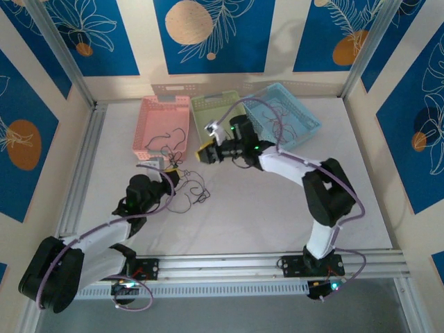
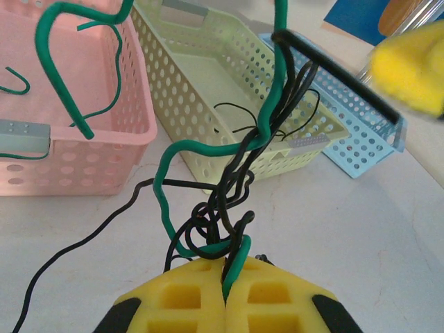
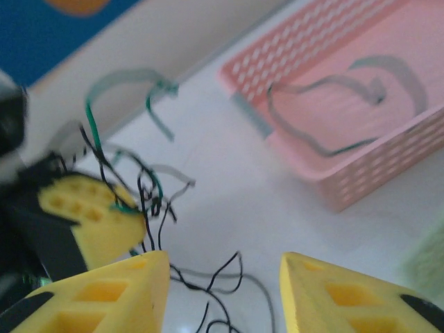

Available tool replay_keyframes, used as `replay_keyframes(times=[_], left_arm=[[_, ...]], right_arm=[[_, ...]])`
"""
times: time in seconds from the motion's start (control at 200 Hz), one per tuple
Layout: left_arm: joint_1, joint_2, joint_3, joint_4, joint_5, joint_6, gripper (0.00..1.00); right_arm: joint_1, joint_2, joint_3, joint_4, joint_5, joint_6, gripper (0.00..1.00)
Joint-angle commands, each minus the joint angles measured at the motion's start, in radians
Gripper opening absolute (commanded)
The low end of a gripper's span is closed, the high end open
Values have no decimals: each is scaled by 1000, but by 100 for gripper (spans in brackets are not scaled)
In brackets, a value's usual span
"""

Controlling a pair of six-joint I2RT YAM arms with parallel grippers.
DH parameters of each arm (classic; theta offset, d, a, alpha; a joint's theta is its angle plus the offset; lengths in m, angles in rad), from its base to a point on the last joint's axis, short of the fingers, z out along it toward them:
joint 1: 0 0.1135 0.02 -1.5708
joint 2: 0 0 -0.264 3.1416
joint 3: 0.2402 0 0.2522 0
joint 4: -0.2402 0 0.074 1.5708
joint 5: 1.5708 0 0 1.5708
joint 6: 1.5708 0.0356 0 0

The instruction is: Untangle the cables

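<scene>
1. Left wrist view. The left gripper [image 2: 227,281] sits at 6 o'clock, closest to the lens. Its fingers are fully closed, with the green cable [image 2: 208,148] pinched in the seam. The black cables [image 2: 223,198] braid round it just above, toward 12. I can't tell whether a black strand is in the pinch too. A loose green end curls at 10, in front of the pink basket [image 2: 69,149]. The green basket [image 2: 208,83] is at 12 and the blue basket [image 2: 361,149] at 2.
2. Right wrist view, blurred. The right gripper [image 3: 223,267] is at 6, about half open, with nothing between the fingers. One black strand lies on the table [image 3: 277,187] beyond the gap. The left gripper is at 9, with the tangle [image 3: 149,201] at its tip. The pink basket is at 2 with one cable inside.
3. Top view. The left gripper [image 1: 166,168] is at 9 of centre, and the tangle [image 1: 189,191] lies on the table at its 5. The right gripper [image 1: 203,154] is near, at the left one's 2, apparently clear of the cables. The baskets sit in a row at 12, with cables in the pink and blue ones.
4. Step, as I judge it: the left gripper anchors the tangle while the right is placed for a grab.
5. Next: the right gripper should close on one black strand close to the tangle and draw it slowly away from the left gripper. The strands are thin, so fingertip alignment is tight. Pulling the wrong strand risks cinching the tangle.
</scene>
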Motion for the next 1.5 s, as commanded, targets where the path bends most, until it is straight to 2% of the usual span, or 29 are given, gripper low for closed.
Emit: replay_keyframes(times=[0.0,0.15,0.275,0.41,0.62,0.68,0.83,0.87,0.905,0.93,1.07,1.16,1.27,1.496], left_arm=[[9,-16,-9,48,0,-6,0],[8,-16,-8,46,-1,-7,0],[9,-14,-8,46,-3,-9,0],[9,-18,-7,42,-6,-9,0],[9,-15,-7,39,-8,-10,0],[9,-14,-6,38,-9,-11,0],[9,-13,-5,35,-12,-12,0],[9,-13,-4,35,-12,-12,0],[9,-13,-4,34,-12,-12,0],[9,-14,-5,34,-12,-12,5],[9,-19,-7,35,-14,-12,54],[9,-22,-9,33,-16,-12,70],[9,-26,-11,32,-19,-13,78],[9,-17,-5,29,-19,-14,79]], right_arm=[[34,23,27,-101,0,-157,49],[72,58,30,-112,49,-242,51],[90,101,81,-175,141,-276,49],[89,102,71,-173,131,-287,48],[104,171,140,-276,140,-341,46],[104,176,149,-287,148,-346,38],[76,115,94,-217,146,-305,6],[68,88,69,-183,144,-293,0],[59,61,40,-152,150,-283,0],[52,41,14,-116,153,-274,0],[11,-68,-113,69,150,-218,0],[-20,-117,-173,159,116,-169,0],[-56,-140,-206,214,49,-112,0],[-67,-144,-205,214,31,-95,0]])
